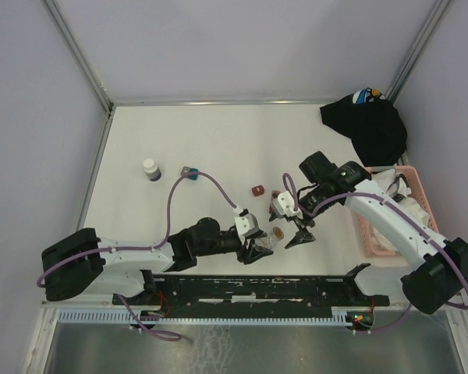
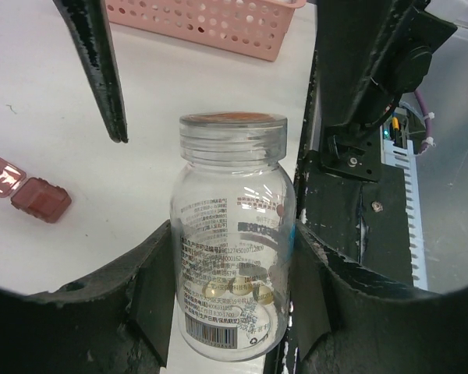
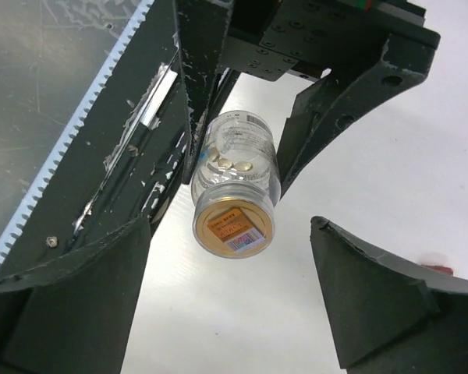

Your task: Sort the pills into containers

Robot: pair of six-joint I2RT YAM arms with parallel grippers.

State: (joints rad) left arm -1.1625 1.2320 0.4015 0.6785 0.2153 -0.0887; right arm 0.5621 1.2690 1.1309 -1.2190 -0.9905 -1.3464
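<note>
My left gripper is shut on a small clear vial with printed text and an amber cap, held by its body near the table's front edge. Yellowish pills lie inside it. In the right wrist view the vial points its cap at the camera. My right gripper is open and empty, close in front of the cap, its fingers apart from it. A dark-red square box sits on the table beside a see-through red piece.
A pink slatted basket stands at the right with white items in it. A black cloth lies at the back right. A white-capped bottle and a small teal object sit at the left.
</note>
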